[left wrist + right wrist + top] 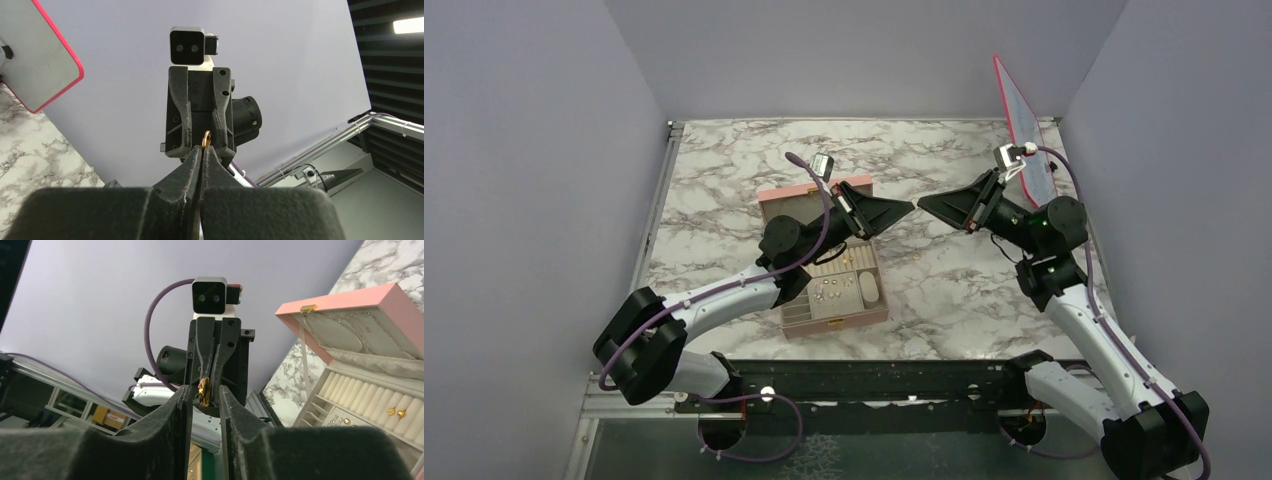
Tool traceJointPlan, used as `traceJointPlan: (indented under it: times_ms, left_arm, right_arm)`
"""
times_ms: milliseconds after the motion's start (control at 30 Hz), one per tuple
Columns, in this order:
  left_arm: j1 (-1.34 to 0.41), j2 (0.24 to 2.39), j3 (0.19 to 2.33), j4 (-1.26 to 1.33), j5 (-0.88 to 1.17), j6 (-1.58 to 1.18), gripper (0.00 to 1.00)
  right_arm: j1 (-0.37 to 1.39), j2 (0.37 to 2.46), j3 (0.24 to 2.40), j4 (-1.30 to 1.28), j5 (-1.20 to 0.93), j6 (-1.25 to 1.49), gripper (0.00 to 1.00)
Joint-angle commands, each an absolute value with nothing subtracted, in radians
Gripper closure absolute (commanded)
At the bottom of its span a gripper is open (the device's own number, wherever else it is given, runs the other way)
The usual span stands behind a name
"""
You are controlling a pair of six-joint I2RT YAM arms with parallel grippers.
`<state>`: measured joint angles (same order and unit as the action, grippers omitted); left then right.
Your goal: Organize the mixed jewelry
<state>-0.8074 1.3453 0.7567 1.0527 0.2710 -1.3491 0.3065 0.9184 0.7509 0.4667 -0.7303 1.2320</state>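
Observation:
My left gripper (909,207) is raised over the table and shut on a tiny gold ring (206,138), which pokes out past its fingertips. My right gripper (922,205) meets it tip to tip. In the right wrist view the ring (203,390) sits in the gap between the right gripper's (204,394) fingers, which stand apart on either side of it. More small jewelry (829,293) lies in the trays of the open pink box (796,197), and gold studs (395,412) show in its ring rolls.
The pink box's lid (350,300) stands open behind its beige trays. A pink-edged flat panel (1024,125) leans at the back right corner. Grey walls close in the marble table (724,170) on three sides.

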Motion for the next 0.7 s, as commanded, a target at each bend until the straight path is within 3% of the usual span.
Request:
traceJointPlan:
  times_ms: [0, 200, 367, 567, 667]
  left_arm:
    - [-0.814, 1.349, 0.766, 1.068, 0.272, -1.359, 1.0]
    - [-0.814, 1.342, 0.757, 1.069, 0.271, -1.359, 1.0]
    - [-0.814, 1.315, 0.753, 1.069, 0.291, -1.304, 0.97]
    - [-0.812, 1.227, 0.655, 1.018, 0.269, -1.264, 0.47]
    - [-0.811, 1.168, 0.581, 0.963, 0.264, -1.252, 0.33]
  right_arm:
    - [0.305, 0.914, 0.779, 0.451, -0.741, 1.227, 0.74]
    - [0.305, 0.904, 0.769, 0.432, -0.722, 1.224, 0.94]
    - [0.305, 0.903, 0.772, 0.407, -0.708, 1.209, 0.97]
    - [0.305, 0.909, 0.799, 0.301, -0.7, 1.122, 0.99]
    - [0.305, 0.929, 0.832, 0.189, -0.673, 1.043, 0.99]
